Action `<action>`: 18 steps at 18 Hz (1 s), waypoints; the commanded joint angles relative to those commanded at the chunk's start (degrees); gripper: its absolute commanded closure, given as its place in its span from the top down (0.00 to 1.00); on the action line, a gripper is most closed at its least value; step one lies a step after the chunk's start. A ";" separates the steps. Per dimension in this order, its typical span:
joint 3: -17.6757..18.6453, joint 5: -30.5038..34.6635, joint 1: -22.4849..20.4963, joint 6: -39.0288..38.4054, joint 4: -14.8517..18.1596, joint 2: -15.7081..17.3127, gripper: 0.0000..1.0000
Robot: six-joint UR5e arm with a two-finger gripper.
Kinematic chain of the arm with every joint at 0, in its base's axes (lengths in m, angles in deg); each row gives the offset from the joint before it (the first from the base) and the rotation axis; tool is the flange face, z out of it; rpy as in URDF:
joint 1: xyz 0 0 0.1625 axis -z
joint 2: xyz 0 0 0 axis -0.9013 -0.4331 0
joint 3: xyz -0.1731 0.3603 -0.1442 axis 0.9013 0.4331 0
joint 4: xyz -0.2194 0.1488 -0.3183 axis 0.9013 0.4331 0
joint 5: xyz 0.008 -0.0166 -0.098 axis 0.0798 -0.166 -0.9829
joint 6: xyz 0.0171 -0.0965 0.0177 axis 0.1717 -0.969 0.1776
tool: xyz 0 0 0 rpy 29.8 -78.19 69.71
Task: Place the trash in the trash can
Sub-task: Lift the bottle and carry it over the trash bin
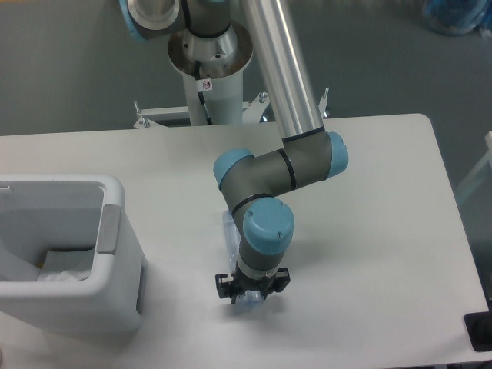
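Grey floor surrounds your white table (369, 200), with the arm's pedestal at 12 o'clock. Your arm bends down at the elbow and the wrist points straight at the tabletop, gripper (250, 296) low over the clear bottle (231, 240), which lies under it near table centre. You cannot tell how far the fingers are apart or whether they grip it. At 9 o'clock stands the boxy white trash can (115, 231), smooth plastic, with crumpled clear bag (65, 265) inside.

Bare table (369, 254); trash can (115, 254) leftward
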 joint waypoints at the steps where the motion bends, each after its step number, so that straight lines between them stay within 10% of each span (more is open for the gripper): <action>1: -0.35 -0.09 -0.17 0.17 -0.09 2.11 0.66; 7: -8.34 -0.35 -0.44 -0.44 -0.78 9.85 0.66; 10: -9.58 -1.14 -0.27 -3.15 -6.39 14.43 0.66; 18: -16.79 -4.13 2.54 -9.49 -11.69 16.81 0.65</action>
